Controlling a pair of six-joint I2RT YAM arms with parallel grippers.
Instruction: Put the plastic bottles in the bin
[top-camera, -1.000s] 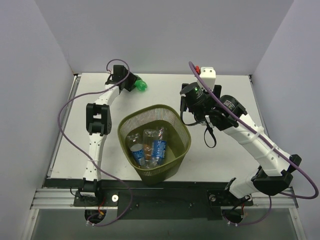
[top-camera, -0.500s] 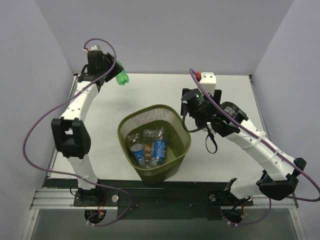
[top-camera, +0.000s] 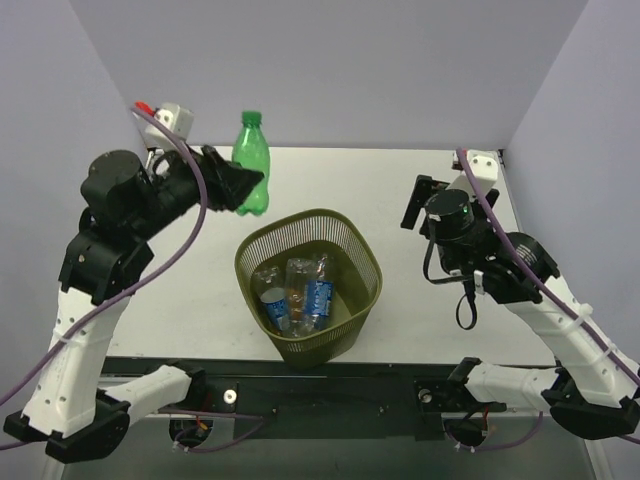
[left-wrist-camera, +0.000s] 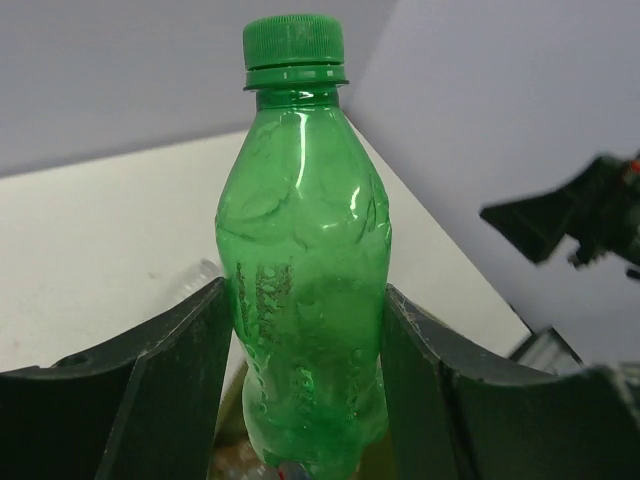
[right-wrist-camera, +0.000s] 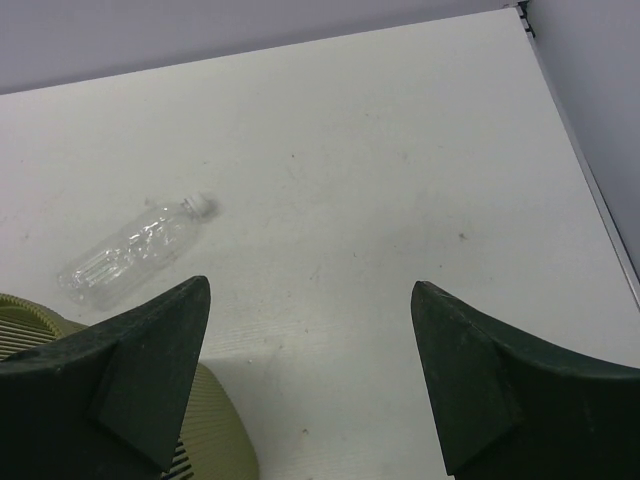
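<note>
White counter (top-camera: 330, 180), pale grey-lilac walls (top-camera: 350, 60) around it. Left gripper (left-wrist-camera: 303, 300): jaws clamped on the green bottle (left-wrist-camera: 300, 230), with the fingers (left-wrist-camera: 170, 380) on either side of its lower body. Its cap is up and well above the fingertips, and its body is dented. Top view shows the left gripper raised off the counter, with the bin (top-camera: 245, 262) just ahead of and below the jaws. Bin is olive mesh with a rounded-square rim, and a sliver of it shows under the green bottle at the bottom edge of the left wrist view. Inside the bin are several bottles (top-camera: 300, 290), clear, some with blue labels, heaped on the bottom. Right gripper (right-wrist-camera: 310, 285): jaws wide apart and empty, hanging over bare counter. One clear bottle (right-wrist-camera: 135, 250) lies on its side ahead of the right jaws and off to their left. It has a white cap, is well apart from the fingertips and isn't touching the bin. Bin rim is just beside the right gripper, at the lower left corner of the right wrist view. Left and right jaws are well apart, bin between them.
</note>
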